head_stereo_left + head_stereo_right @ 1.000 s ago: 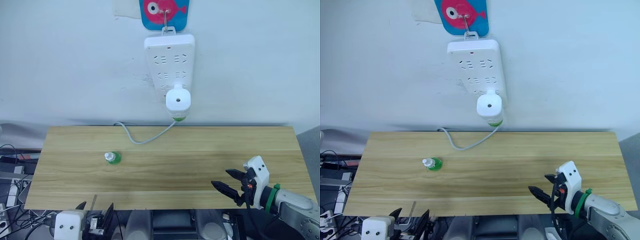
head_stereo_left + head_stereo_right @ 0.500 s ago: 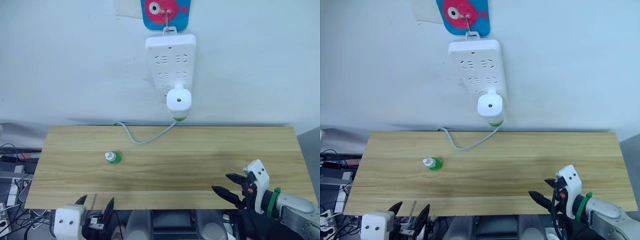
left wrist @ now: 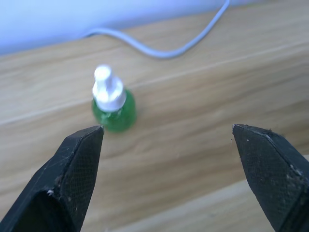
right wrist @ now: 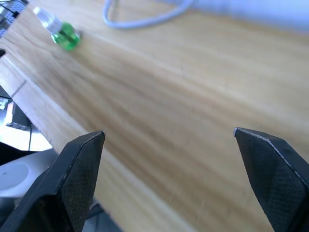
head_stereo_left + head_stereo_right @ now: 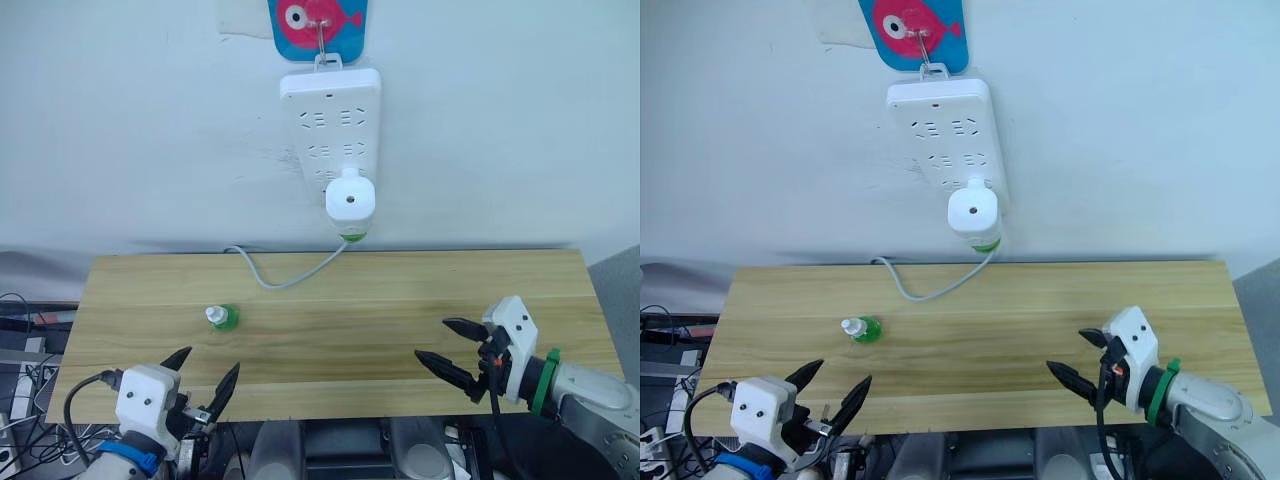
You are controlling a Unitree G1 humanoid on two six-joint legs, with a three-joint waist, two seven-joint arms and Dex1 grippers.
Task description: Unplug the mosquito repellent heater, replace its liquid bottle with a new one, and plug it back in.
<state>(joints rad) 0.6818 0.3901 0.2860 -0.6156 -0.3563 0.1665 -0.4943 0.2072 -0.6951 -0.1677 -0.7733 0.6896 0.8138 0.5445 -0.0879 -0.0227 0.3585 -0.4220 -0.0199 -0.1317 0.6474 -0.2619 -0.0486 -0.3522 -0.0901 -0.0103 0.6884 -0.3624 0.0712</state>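
1. Left eye view: the mosquito repellent heater (image 5: 350, 201) is sitting plugged into the lowest socket of the white power strip (image 5: 331, 124), which is hanging on the wall from a hook over a fish sticker (image 5: 318, 18). Its liquid bottle (image 5: 352, 236) is showing as a green rim under the heater. A grey cord (image 5: 285, 279) is trailing from the strip onto the wooden table (image 5: 330, 300). The new one (image 5: 222, 317), green with a white cap, is standing upright on the table's left half, well apart from both grippers.

2. Right eye view: the left gripper (image 5: 832, 388) is hovering at the table's near left edge with its jaws spread wide and holding nothing. The right gripper (image 5: 1077, 358) is hovering over the near right part of the table, its jaws also standing wide and empty.

3. Left wrist view: the capped green bottle is appearing beyond the two black fingers (image 3: 72, 179), nearer one of them, standing upright on the wood with the cord curving behind it.

4. Right wrist view: the wide-set fingers (image 4: 77, 169) are framing bare tabletop, with the green bottle lying far off near the table's edge and the cord beyond.
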